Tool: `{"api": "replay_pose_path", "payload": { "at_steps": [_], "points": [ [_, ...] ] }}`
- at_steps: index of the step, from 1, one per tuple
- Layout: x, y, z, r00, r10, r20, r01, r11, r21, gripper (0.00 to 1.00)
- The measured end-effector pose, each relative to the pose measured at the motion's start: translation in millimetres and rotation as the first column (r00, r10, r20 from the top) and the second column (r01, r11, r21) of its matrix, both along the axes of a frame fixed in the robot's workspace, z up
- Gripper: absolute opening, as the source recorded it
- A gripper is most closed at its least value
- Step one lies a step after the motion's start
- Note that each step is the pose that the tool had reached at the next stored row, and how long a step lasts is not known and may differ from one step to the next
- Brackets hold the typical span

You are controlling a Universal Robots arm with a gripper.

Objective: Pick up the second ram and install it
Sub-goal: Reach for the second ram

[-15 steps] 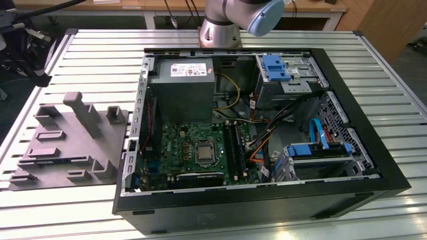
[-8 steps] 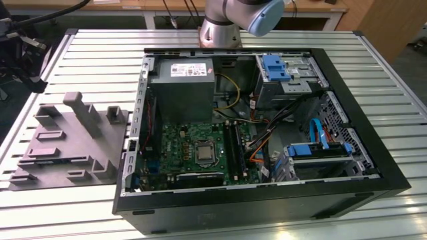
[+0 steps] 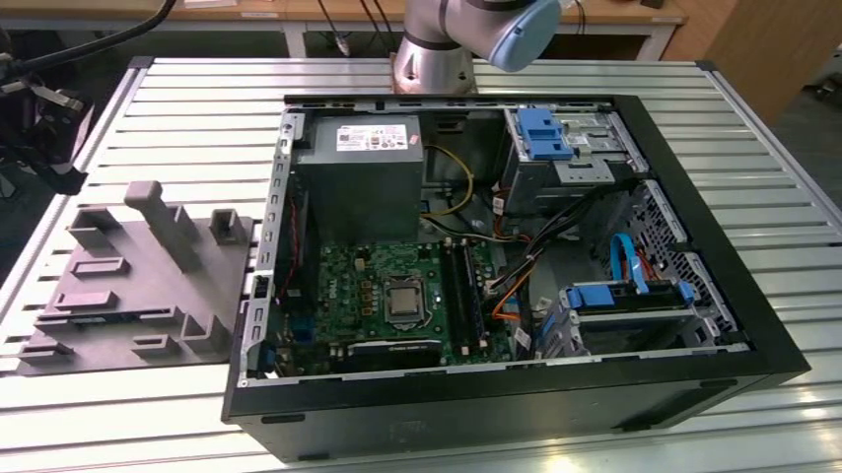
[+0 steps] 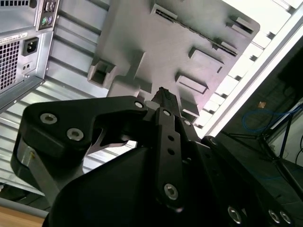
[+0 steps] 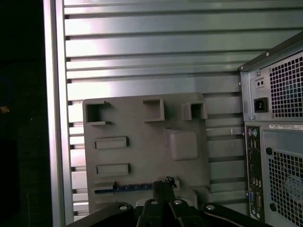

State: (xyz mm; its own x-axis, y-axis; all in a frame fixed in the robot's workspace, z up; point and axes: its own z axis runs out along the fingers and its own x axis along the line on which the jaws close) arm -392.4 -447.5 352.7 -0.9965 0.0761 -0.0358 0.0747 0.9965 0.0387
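Slatted table (image 3: 736,118), bare margins | second ram (image 5: 128,187) slotted along grey fixture (image 5: 142,137) edge | tool (image 5: 164,182) high above ram, grip: empty

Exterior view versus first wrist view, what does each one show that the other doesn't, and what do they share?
The exterior view gives the inside of the open case: motherboard, grey power supply, and the arm's base behind. The first wrist view gives the rear panel of the case, and the gripper high above the second ram, which lies in a slot of the grey fixture. Shared: the fixture and the slatted table.
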Motion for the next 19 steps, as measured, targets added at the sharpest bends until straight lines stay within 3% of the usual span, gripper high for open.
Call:
{"api": "replay_pose_path", "payload": {
  "at_steps": [12, 19],
  "points": [
    [-11.3, -6.2, -10.7, 1.0, 0.0, 0.0, 0.0, 1.0, -0.0011, 0.1],
    [-16.0, -12.9, -18.6, 1.0, 0.0, 0.0002, 0.0, 1.0, -0.001, 0.1]
  ]
}}
